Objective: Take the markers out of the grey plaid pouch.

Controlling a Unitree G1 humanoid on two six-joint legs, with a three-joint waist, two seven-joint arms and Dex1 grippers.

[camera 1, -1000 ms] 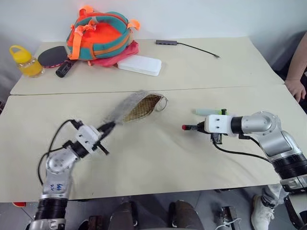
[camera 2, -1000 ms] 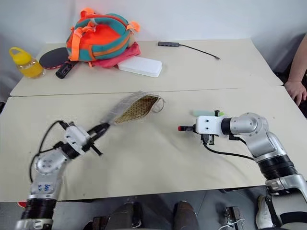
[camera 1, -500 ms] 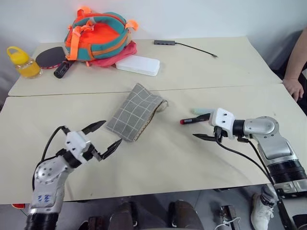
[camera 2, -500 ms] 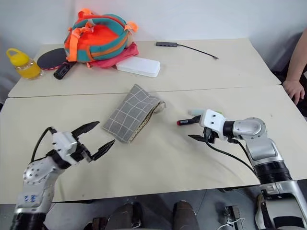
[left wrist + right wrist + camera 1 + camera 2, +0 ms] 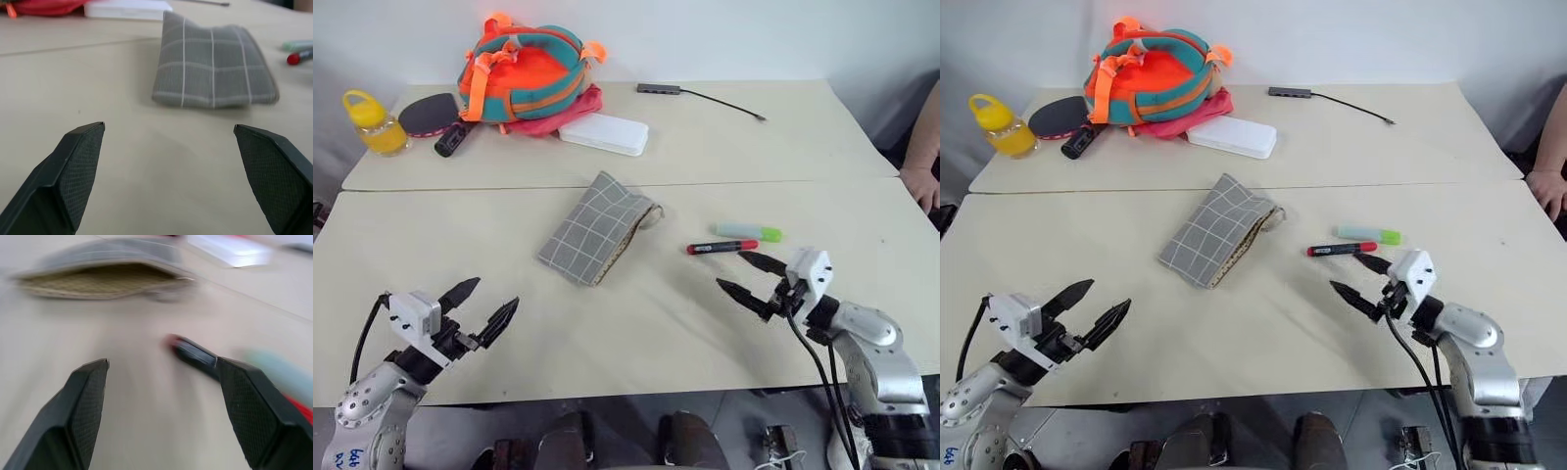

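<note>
Head views: flat grey plaid fabric pouch (image 5: 597,227) lies mid-tabletop, apart from both grippers. Slim black marker with red ends (image 5: 721,248) and pale-green highlighter with bright green cap (image 5: 747,232) lie side by side on tabletop, right of pouch. Left gripper (image 5: 478,307) near front edge, fingers spread, empty. Right gripper (image 5: 749,278) just in front of markers, fingers spread, empty.

Left wrist view: pouch beyond spread fingers (image 5: 73,166).

Right wrist view: pouch's brownish open mouth, black marker between spread fingers (image 5: 83,404).
</note>
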